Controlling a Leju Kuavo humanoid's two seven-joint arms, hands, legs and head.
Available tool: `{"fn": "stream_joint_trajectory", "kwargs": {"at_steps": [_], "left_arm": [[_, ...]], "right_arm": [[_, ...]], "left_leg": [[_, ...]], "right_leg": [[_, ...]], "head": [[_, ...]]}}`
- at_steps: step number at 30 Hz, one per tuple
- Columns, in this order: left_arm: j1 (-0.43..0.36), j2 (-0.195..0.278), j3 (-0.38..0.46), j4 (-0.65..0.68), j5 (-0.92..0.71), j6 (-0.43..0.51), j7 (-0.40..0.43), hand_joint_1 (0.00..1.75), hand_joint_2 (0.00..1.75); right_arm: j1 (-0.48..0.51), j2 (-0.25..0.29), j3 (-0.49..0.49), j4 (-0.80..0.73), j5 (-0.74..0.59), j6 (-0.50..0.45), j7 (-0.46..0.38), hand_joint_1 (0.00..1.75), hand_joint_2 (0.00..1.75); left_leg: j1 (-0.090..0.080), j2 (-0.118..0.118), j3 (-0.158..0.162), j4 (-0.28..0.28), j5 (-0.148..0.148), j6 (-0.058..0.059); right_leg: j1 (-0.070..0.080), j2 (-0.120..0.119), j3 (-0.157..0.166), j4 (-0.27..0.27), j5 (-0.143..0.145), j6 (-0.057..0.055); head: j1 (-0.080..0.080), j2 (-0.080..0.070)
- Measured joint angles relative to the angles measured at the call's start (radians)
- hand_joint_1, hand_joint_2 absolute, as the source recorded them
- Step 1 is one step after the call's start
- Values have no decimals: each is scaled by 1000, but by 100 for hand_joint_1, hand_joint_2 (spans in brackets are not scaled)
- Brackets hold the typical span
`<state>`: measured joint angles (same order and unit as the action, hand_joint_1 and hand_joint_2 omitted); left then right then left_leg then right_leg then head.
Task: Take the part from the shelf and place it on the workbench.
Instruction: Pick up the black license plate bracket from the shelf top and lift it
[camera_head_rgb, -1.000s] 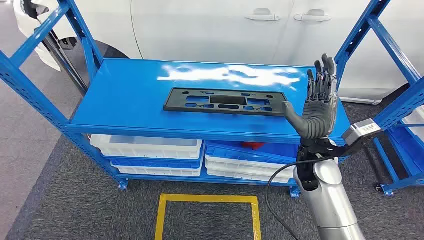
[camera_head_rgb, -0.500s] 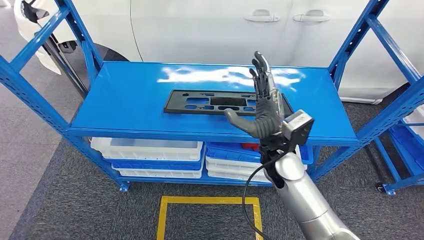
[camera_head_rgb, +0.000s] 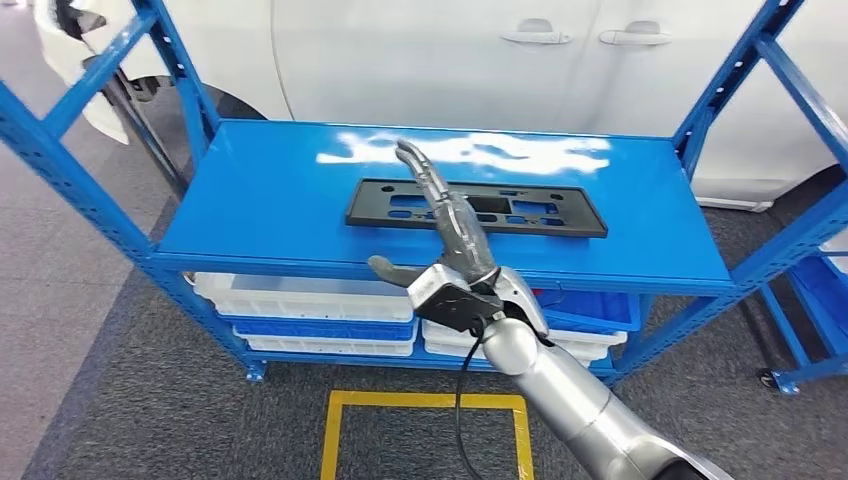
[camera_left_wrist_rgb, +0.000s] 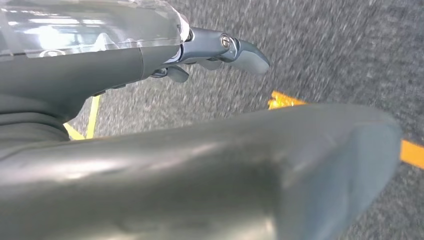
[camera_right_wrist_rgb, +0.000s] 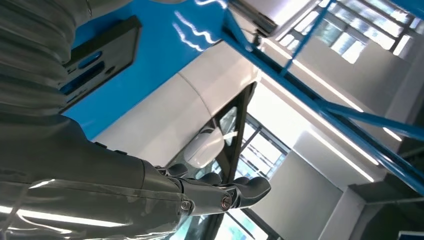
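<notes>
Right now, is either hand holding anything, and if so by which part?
Nothing is held. The right hand is open above the black part on the shelf; the left hand hangs empty over the floor.

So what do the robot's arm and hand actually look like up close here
The right arm is a smooth silver tube with a black cable looping beside it. At the wrist sits a boxy silver-and-black camera block. The right robot hand is dark grey with slim jointed fingers. The left robot hand looks grey too, with a thick thumb.
</notes>
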<state>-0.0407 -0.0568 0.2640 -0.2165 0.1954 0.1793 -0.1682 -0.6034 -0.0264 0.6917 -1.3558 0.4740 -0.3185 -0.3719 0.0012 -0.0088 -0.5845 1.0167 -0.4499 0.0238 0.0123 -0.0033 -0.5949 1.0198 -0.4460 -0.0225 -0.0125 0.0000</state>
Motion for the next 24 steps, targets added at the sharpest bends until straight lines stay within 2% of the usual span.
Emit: {"fn": "stream_joint_trajectory", "kwargs": {"at_steps": [1, 3, 4, 5, 7, 8, 9, 10, 11, 12, 13, 15, 18, 19, 20, 21, 23, 24], "left_arm": [[0, 0, -3, 0, -1, 0, 1, 0, 0], [0, 2, -10, 0, -3, 0, 3, 0, 0], [0, 4, -12, 0, -5, 0, 5, 0, 0], [0, 6, -14, 0, -6, 0, 6, 0, 0], [1, 9, -16, 0, -8, 0, 8, 0, 0], [1, 11, -17, 0, -9, -1, 8, 0, 0], [3, 14, -18, 0, -10, -1, 9, 0, 0], [4, 16, -20, 0, -11, -2, 10, 0, 0], [5, 18, -22, 0, -12, -4, 10, 0, 0], [5, 20, -24, 0, -14, -5, 11, 0, 0], [4, 22, -25, 0, -16, -6, 11, 0, 0], [2, 24, -30, 1, -18, -8, 12, 0, 0], [2, 25, -36, 2, -20, -12, 15, 0, 0], [2, 26, -38, 2, -20, -14, 16, 0, 0], [2, 27, -39, 2, -21, -16, 17, 0, 0], [2, 28, -40, 2, -23, -18, 19, 0, 0], [2, 30, -40, 3, -28, -22, 22, 0, 0], [2, 31, -41, 3, -31, -23, 25, 0, 0]], "right_arm": [[-7, 6, 13, 16, 29, -8, 9, 0, 175], [-18, 18, 35, 49, 89, -25, 27, 0, 175], [-25, 26, 46, 66, 119, -32, 36, 0, 175], [-32, 35, 57, 84, 149, -39, 45, 0, 175], [-43, 51, 80, 122, 209, -49, 64, 0, 175], [-46, 59, 91, 144, 240, -53, 75, 0, 175], [-48, 66, 103, 166, 270, -57, 86, 0, 175], [-51, 72, 115, 189, 298, -61, 96, 0, 175], [-57, 79, 126, 213, 327, -65, 106, 0, 175], [-63, 86, 137, 236, 354, -68, 116, 0, 175], [-71, 94, 147, 258, 380, -72, 125, 0, 175], [-86, 109, 164, 305, 431, -79, 145, 0, 175], [-105, 130, 183, 381, 501, -88, 173, 0, 44], [-113, 136, 187, 409, 521, -91, 182, 0, 0], [-122, 142, 189, 438, 539, -94, 190, 0, 0], [-131, 147, 190, 469, 556, -98, 198, 0, 0], [-141, 153, 190, 529, 585, -106, 212, 0, 0], [-143, 155, 187, 554, 596, -112, 218, 0, 0]], "left_leg": [[1, 1, -1, -2, 1, -5], [1, 2, 1, -4, -1, -17], [0, 2, -4, 10, -13, -22], [0, 2, -18, 44, -34, -28], [7, 2, -76, 166, -93, -40], [10, 3, -106, 225, -113, -46], [13, 3, -123, 256, -116, -51], [17, 3, -121, 248, -99, -55], [21, 3, -101, 204, -66, -59], [24, 3, -68, 135, -30, -62], [25, 3, -37, 70, -6, -63], [24, 1, -4, 2, 8, -51], [20, -1, -4, -2, 8, -26], [21, 0, -3, -4, 10, -19], [22, 0, -3, -6, 12, -13], [22, 1, -4, -7, 13, -9], [20, 3, -5, -6, 13, -5], [19, 5, -5, -6, 13, -4]], "right_leg": [[3, 0, 1, -7, 1, -2], [-3, 1, 10, -27, 8, 0], [-7, 0, 17, -39, 13, 0], [-12, -2, 23, -49, 17, 1], [-13, -3, 27, -53, 19, -2], [-13, -4, 27, -52, 19, -2], [-14, -4, 27, -51, 18, -1], [-15, -3, 26, -48, 16, 0], [-17, -2, 26, -44, 13, 3], [-19, 0, 26, -38, 9, 8], [-19, 1, 24, -30, 4, 14], [-16, 3, 18, -17, -2, 25], [-18, 4, 14, -12, -6, 39], [-20, 4, 9, 2, -17, 44], [-21, 4, -4, 32, -37, 49], [-23, 4, -29, 87, -67, 53], [-24, 3, -96, 227, -125, 57], [-24, 3, -120, 274, -136, 57]], "head": [[-1, 0], [2, 0], [1, 0], [0, 0], [-1, 0], [-1, 0], [-1, 0], [-1, 0], [-1, 0], [-1, 0], [-2, 0], [-1, 0], [0, 0], [2, 0], [3, 0], [5, 0], [7, 0], [7, 0]]}}
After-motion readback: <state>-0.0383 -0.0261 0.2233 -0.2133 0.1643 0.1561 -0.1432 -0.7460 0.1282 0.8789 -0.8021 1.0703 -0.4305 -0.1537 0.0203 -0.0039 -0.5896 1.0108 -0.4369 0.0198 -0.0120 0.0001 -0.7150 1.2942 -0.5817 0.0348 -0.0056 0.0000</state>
